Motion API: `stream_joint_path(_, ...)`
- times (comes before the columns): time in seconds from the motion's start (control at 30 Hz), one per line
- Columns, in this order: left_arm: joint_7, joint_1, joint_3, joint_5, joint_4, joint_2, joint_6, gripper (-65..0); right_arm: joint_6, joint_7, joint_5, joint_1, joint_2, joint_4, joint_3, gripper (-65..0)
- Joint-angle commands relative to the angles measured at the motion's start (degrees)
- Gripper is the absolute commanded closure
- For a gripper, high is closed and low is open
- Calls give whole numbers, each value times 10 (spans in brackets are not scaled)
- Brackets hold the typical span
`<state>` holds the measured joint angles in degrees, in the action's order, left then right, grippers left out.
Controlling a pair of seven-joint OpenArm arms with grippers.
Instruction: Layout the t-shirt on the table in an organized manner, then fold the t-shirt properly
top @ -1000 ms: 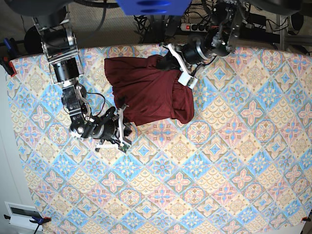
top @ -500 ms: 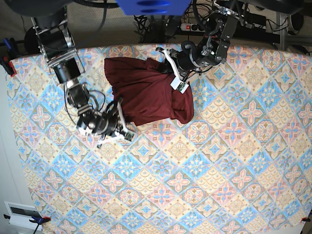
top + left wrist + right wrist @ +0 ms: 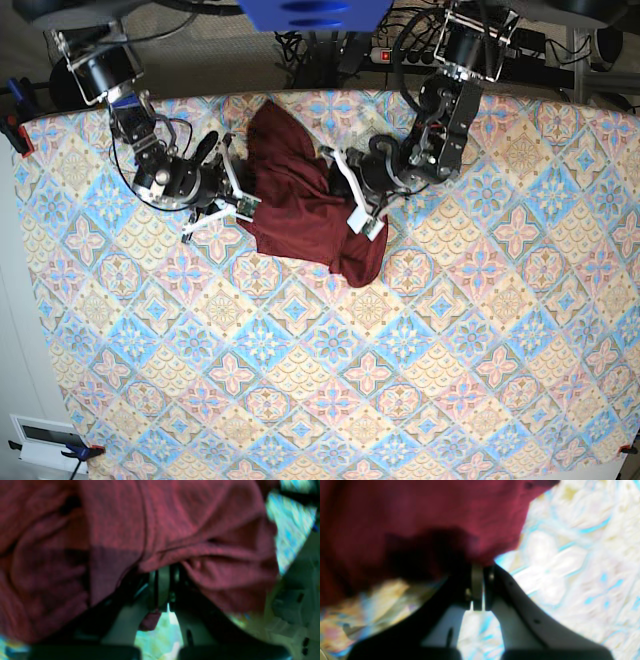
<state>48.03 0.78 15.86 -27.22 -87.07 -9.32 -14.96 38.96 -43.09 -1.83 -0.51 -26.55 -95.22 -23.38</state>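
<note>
Shirt sits bunched on the far half of the bench in my base view, a rumpled maroon heap with one corner trailing toward the near side. I have an arm at each flank of it. My right gripper is at the heap's left edge, and my left gripper is at its right edge, pressed into the cloth. From up here I cannot read the jaws of either one.

Left wrist view is blurred, but I see shirt filling nearly the whole picture, draped in folds over my left gripper. Its jaws are closed tight with maroon fabric pinched between them, and a small tab of cloth hangs out below the tips. Patterned bench shows at the right.

Right wrist view is also soft. My right gripper has its jaws drawn together on the shirt's lower edge, cloth spreading up and left from the tips. Bench shows to the right.
</note>
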Motion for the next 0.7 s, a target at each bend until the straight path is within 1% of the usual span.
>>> stream_joint_path(0.0,-6,-18,-3,12,-2,-3,10,-2,10,-5,-7,10,-5,-21,8,-5)
stream_joint_path(0.13,-6,-60,-3,12,34,-1,10,-2,10,-5,-7,50,-5,-68,18,-5)
stream_joint_path(0.17,-6,-71,-3,12,43,7,10,-2,10,-5,-7,57,-5,-79,18,-5)
stream_joint_path(0.23,-6,-87,-3,12,53,16,10,-3,10,-5,-7,69,-5,-98,19,-5)
stream_joint_path(0.33,-11,-101,-5,12,53,18,11,-3,10,-6,-7,73,-5,-119,20,-5)
stream_joint_path(0.37,-24,-101,-11,12,53,18,12,-3,10,-6,-7,73,-5,-123,20,-5)
stream_joint_path(0.47,-36,-96,-49,7,49,29,37,-2,10,-6,-7,69,-4,-125,24,-5)
stream_joint_path(0.6,-31,-48,-84,-32,-2,22,43,-2,10,-6,-6,69,-1,-119,94,-5)
stream_joint_path(0.67,-24,-22,-111,-46,-23,7,43,-2,10,-6,-6,69,-1,-114,123,-5)
